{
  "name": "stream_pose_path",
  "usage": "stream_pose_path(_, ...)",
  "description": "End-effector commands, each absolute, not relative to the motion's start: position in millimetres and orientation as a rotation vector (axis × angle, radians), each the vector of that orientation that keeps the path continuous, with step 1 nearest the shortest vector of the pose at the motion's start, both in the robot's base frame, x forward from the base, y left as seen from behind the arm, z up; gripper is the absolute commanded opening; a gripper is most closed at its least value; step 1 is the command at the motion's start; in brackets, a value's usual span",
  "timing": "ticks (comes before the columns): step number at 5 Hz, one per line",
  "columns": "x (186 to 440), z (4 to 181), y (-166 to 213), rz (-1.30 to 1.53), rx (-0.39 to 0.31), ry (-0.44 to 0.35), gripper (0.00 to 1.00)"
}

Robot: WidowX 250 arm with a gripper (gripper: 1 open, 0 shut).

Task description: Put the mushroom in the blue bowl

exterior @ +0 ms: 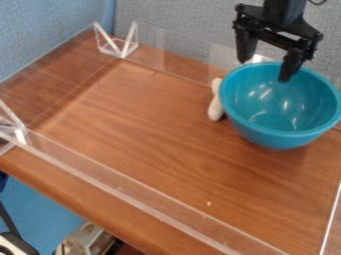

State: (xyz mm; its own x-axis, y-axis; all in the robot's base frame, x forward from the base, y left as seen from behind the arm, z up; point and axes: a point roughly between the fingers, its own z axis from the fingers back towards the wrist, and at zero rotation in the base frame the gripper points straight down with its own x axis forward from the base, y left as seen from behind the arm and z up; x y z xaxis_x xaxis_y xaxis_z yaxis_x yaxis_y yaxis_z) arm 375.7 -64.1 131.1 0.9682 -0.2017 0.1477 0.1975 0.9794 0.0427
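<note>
The blue bowl [281, 103] is taken as the landmark; it is set upright on the wooden desk [147, 139], toward the desk's far right part. The mushroom [213, 104] is seen lying on the desk just beside the bowl's left wall, outside the bowl, with its length running roughly away from the camera; whether it touches the wall cannot be told. Nothing is seen inside the bowl apart from glossy reflections. The gripper [274, 48] is held above the bowl's far rim, pointed downward, with its dark jaws spread apart and nothing held between them. A clear low wall [160, 62] is seen running along the desk's edge behind the bowl.
</note>
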Motion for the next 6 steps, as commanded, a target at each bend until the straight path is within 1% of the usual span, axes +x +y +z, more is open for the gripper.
stream_pose_path(1,381.0,174.9,-55.6,-0.236,0.02,-0.275,1.0)
stream_pose_path(3,376.9,171.7,-42.8,-0.153,0.046,-0.273,1.0)
stream_pose_path(5,380.8,187.1,-43.3,-0.085,0.079,-0.264,1.0)
stream_pose_path(6,370.6,192.7,-33.2,-0.07,0.092,-0.245,1.0)
